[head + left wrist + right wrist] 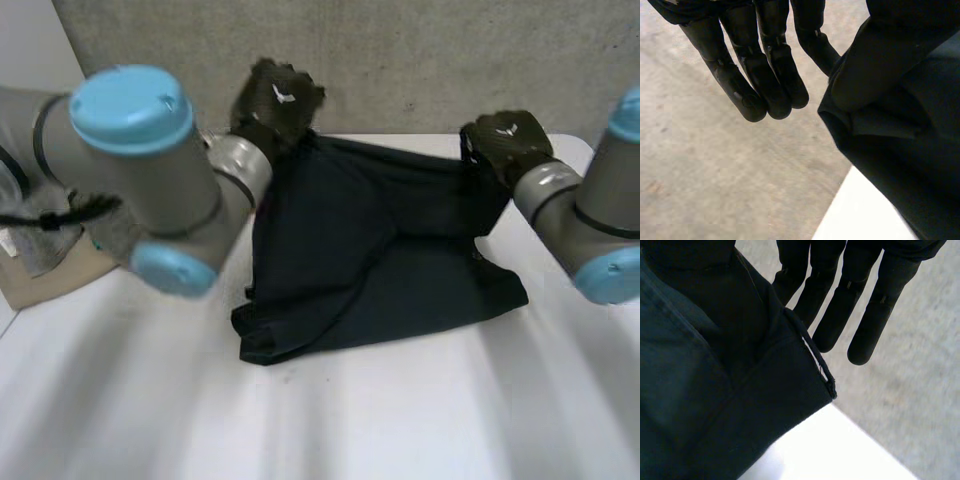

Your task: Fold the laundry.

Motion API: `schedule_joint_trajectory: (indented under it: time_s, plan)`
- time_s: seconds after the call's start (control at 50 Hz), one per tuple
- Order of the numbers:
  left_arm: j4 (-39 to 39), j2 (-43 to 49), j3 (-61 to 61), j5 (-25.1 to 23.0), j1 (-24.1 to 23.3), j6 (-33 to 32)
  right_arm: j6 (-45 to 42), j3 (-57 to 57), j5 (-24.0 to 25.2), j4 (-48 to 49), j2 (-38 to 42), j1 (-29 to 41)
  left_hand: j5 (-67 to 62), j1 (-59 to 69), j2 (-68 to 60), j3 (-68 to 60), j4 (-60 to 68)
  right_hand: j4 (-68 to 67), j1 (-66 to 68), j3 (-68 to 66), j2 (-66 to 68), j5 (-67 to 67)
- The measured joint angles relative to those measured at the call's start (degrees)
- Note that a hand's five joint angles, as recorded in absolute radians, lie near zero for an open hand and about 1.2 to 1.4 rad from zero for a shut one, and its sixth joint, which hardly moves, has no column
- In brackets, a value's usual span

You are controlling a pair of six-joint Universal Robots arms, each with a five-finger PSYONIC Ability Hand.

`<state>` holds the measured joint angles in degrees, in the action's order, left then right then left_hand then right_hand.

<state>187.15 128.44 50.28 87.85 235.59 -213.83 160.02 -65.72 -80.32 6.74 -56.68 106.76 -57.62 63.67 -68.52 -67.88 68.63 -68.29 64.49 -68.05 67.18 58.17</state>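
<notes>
A dark navy garment is held up by its two far corners, and its lower part lies crumpled on the white table. My left hand is at the far left corner. In the left wrist view the thumb pinches the garment against one finger, while the other fingers stay straight and free. My right hand holds the far right corner. In the right wrist view the hemmed garment edge is gripped beside the thumb, with the remaining fingers straight.
A pile of grey and tan cloths lies at the table's left edge behind my left arm. A grey wall stands close behind the table's far edge. Grey floor shows under both hands past the table edge.
</notes>
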Motion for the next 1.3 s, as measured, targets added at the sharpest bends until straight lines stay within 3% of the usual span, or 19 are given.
schedule_joint_trajectory:
  time_s: [0.08, 0.1, 0.14, 0.16, 0.18, 0.22, 0.26, 0.32, 0.42, 0.5, 0.58, 0.62, 0.72, 0.74, 0.88, 1.0, 1.08, 1.16, 1.3]
  plan:
    - [-1.04, 7.98, -13.05, -0.57, 3.58, 0.38, 0.60, 4.93, -0.52, 10.36, 6.53, 1.44, 0.00, 0.00, -0.02, 0.00, 0.02, 0.71, -0.25, 1.04, -0.81, -0.71]
    - [-1.10, 10.04, -16.31, -0.41, 4.29, 0.33, 0.63, 6.56, -0.93, 13.62, 8.65, 1.79, 0.00, 0.00, -0.02, 0.00, 0.02, 5.53, -3.52, 6.64, -6.08, -5.35]
    - [-1.30, 15.25, -24.58, 0.12, 6.08, 0.17, -0.03, 10.90, -2.38, 20.53, 14.02, 2.51, 2.67, -2.00, 2.69, 2.66, -2.67, 26.10, -24.35, 26.45, -26.59, -26.54]
    - [-1.42, 17.02, -27.45, 0.32, 6.55, 0.11, -0.44, 12.06, -2.80, 21.84, 15.35, 2.70, 11.65, -11.52, 11.80, 11.66, -11.73, 29.47, -27.78, 29.84, -30.08, -30.05]
    - [-1.59, 19.20, -31.13, 0.69, 7.07, 0.03, -1.59, 14.54, -3.87, 23.99, 18.05, 3.06, 20.02, -21.25, 21.52, 21.18, -20.13, 42.41, -40.86, 42.82, -44.25, -43.53]
    - [-2.06, 21.98, -36.12, 1.34, 7.64, -0.02, -3.64, 17.73, -5.45, 25.03, 21.15, 3.34, 40.52, -44.26, 41.98, 40.25, -40.87, 52.08, -49.02, 52.10, -51.91, -52.02]
    - [-2.69, 23.45, -38.97, 2.05, 7.79, 0.11, -5.43, 19.96, -6.75, 23.74, 22.92, 3.33, 51.09, -52.13, 52.69, 51.52, -52.55, 55.73, -51.95, 55.96, -55.30, -55.49]
    - [-3.75, 23.14, -39.27, 3.16, 7.52, 0.60, -6.31, 21.25, -7.78, 18.93, 23.08, 2.73, 55.12, -52.91, 56.90, 56.08, -57.18, 56.29, -51.95, 56.38, -55.42, -55.49]
    - [-4.68, 16.93, -29.90, 4.73, 6.61, 1.41, -1.87, 17.85, -5.92, 6.47, 16.81, 0.29, 55.12, -52.91, 57.00, 56.09, -57.19, 56.29, -51.95, 56.38, -55.42, -55.49]
    - [-4.26, 9.44, -18.46, 5.71, 6.00, 1.70, 1.66, 12.40, -1.62, -3.71, 9.51, -1.97, 55.12, -52.91, 57.03, 56.09, -57.19, 56.28, -51.95, 56.38, -55.42, -55.49]
    - [-4.36, -0.06, -4.12, 6.39, 4.76, 2.33, 0.79, 6.19, 3.49, -13.33, 2.52, -4.44, 53.70, -50.81, 55.34, 54.50, -55.52, 45.68, -41.51, 45.13, -44.35, -45.36]
    - [-4.46, -4.39, 2.33, 6.65, 4.12, 2.65, -1.78, 2.29, 6.51, -18.75, -1.23, -6.09, 43.31, -37.94, 44.47, 43.91, -44.48, 40.79, -36.35, 40.09, -39.26, -40.22]
    - [-8.27, -14.97, 19.82, 5.91, 1.08, 5.12, -10.83, -5.84, 11.98, -28.75, -6.49, -9.58, 31.60, -25.78, 31.88, 31.89, -32.46, 31.46, -27.21, 31.02, -29.83, -31.12]
    - [-10.24, -17.06, 24.09, 5.37, -0.04, 6.23, -13.43, -7.56, 13.03, -30.64, -7.00, -10.29, 24.33, -18.52, 24.97, 24.40, -25.10, 29.17, -25.15, 28.75, -27.91, -28.89]
    - [-19.42, -19.45, 36.27, 3.48, -3.71, 12.69, -24.56, -14.07, 17.12, -35.23, -5.86, -12.90, 17.43, -13.06, 18.04, 17.47, -18.12, 23.29, -19.46, 22.98, -22.09, -23.31]
    - [-20.88, -15.36, 38.42, 2.08, -4.43, 18.79, -26.57, -17.83, 20.88, -29.21, -3.20, -13.52, 24.61, -21.55, 25.64, 24.92, -25.65, 22.01, -18.46, 21.83, -20.91, -22.04]
    - [-18.35, -11.77, 37.08, 3.59, -3.71, 20.53, -25.33, -20.98, 23.19, -20.24, -2.43, -13.53, 33.47, -29.68, 33.93, 32.93, -34.42, 30.21, -26.10, 29.48, -29.14, -29.98]
    - [-14.84, -8.88, 34.22, 7.14, -2.62, 19.11, -22.80, -24.39, 24.22, -9.00, -2.34, -13.42, 38.03, -33.55, 37.99, 37.24, -38.82, 39.63, -34.66, 38.65, -38.47, -40.41]
    - [-12.05, -4.13, 28.78, 11.53, -1.85, 12.60, -19.36, -26.43, 23.98, 3.31, -0.73, -12.64, 43.07, -37.78, 43.15, 42.46, -43.87, 40.66, -35.58, 39.22, -39.14, -41.93]
